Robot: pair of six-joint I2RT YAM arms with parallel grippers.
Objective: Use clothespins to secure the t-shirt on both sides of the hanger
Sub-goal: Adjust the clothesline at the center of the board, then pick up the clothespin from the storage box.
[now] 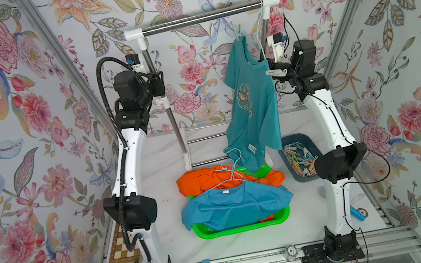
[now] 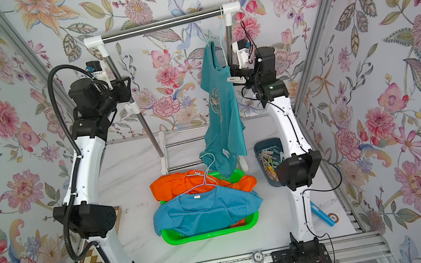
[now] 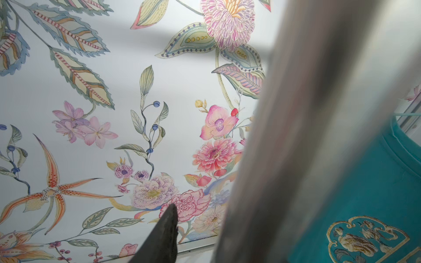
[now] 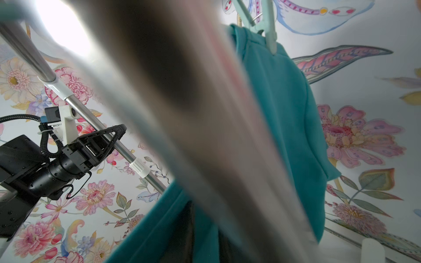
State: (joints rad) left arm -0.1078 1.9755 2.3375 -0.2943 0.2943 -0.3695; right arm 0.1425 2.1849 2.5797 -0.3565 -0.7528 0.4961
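A teal t-shirt (image 1: 252,101) (image 4: 284,102) hangs on a thin pale hanger (image 1: 261,29) at the right end of the rack's rail (image 1: 201,18). A pale green clothespin (image 1: 239,32) (image 4: 266,29) is clipped at its left shoulder. My right gripper (image 1: 269,68) (image 4: 206,246) is at the shirt's right shoulder, shut on a white clothespin (image 1: 276,71) (image 2: 236,79). Teal cloth shows between its dark fingers. My left gripper (image 1: 158,80) (image 4: 107,139) hangs open and empty beside the rack's left post. Only one finger (image 3: 169,227) of it shows in the left wrist view.
A dark blue bin (image 1: 290,141) of loose clothespins (image 1: 301,161) sits under the right arm. A green basket (image 1: 238,229) holds orange and blue shirts with a second hanger. The rack's posts blur across both wrist views. A chessboard (image 1: 120,247) lies at the left.
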